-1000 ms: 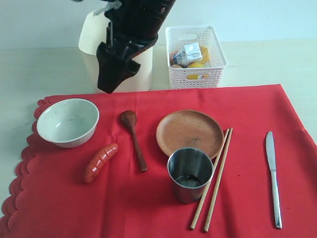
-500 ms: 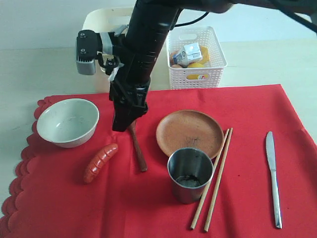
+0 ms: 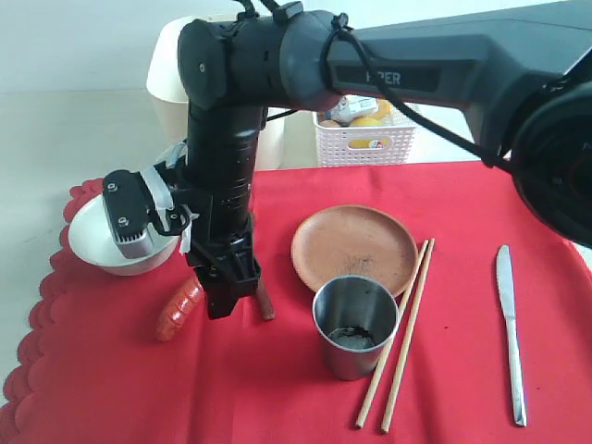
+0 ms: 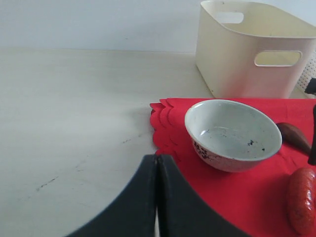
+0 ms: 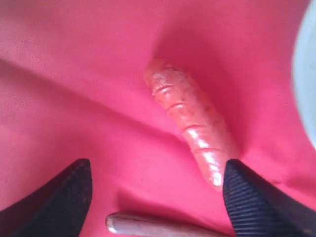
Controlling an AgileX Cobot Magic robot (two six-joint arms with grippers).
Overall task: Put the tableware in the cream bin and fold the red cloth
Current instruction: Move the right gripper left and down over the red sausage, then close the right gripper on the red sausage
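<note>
My right gripper [image 3: 222,301] reaches across to the left part of the red cloth [image 3: 277,388] and points down, open. Below its jaws lies the sausage, with the end of the dark wooden spoon's handle [image 5: 158,226] close by. The arm hides most of the spoon [image 3: 265,305]. The pale bowl [image 3: 88,236] stands behind it, partly covered by the wrist camera. On the cloth are also the wooden plate [image 3: 354,248], steel cup [image 3: 355,326], chopsticks [image 3: 398,338] and knife [image 3: 509,333]. The cream bin [image 4: 252,49] stands behind the cloth. My left gripper [image 4: 157,159] is shut and holds nothing, over bare table beside the scalloped edge.
A white lattice basket [image 3: 370,139] with food items stands behind the cloth, right of the cream bin [image 3: 165,83]. The sausage [image 3: 178,310] lies below the right gripper. The bowl [image 4: 232,134] sits near the cloth's scalloped corner.
The right arm has swung from beside the cream bin forward and down to the cloth, ending over the spoon handle and sausage. Nothing on the cloth has moved.
</note>
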